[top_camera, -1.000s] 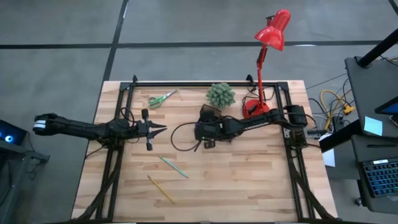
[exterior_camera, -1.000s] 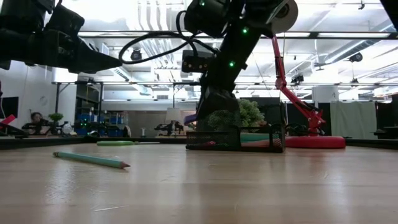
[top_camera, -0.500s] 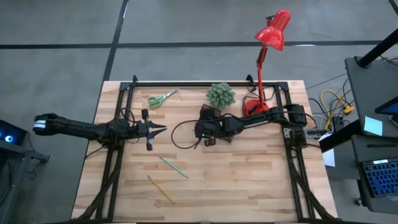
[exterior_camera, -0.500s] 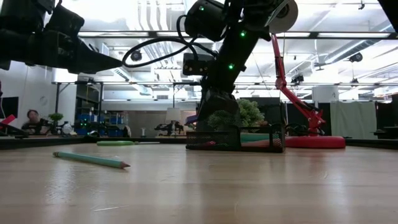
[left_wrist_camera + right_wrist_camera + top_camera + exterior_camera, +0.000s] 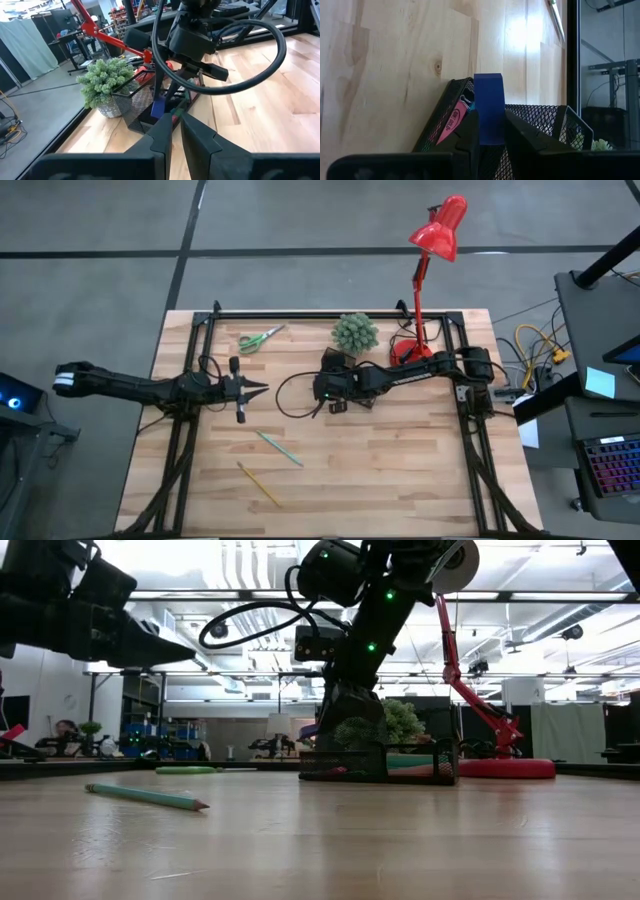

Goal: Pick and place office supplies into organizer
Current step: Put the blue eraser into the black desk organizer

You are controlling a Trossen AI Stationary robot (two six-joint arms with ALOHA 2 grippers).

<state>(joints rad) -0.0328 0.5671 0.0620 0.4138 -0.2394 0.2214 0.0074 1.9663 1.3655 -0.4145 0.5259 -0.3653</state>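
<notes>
Right wrist view gives me the clearest read: my right gripper (image 5: 490, 131) has its two fingers clamped on a blue block (image 5: 488, 107), and I hold it just over the black mesh organizer (image 5: 540, 125), above a compartment where a pink clip-like item (image 5: 451, 122) already lies. From overhead the right gripper (image 5: 330, 388) sits over the organizer, near the potted plant (image 5: 355, 332) and the red desk lamp (image 5: 430, 250). I judge this to be the placing step for the blue piece. The next move calls for a short, straight descent into the compartment, then parting the fingers without catching the mesh wall; whether the block is already touching the organizer's floor I cannot tell.

My left gripper (image 5: 252, 388) waits well apart, out over the table's left half, its fingers (image 5: 197, 137) pressed close together on nothing. Left to collect are the green-handled scissors (image 5: 260, 338) near the far edge, the teal pen (image 5: 278, 448) and the yellow pencil (image 5: 259, 483) nearer the front edge, all well away from either gripper.
</notes>
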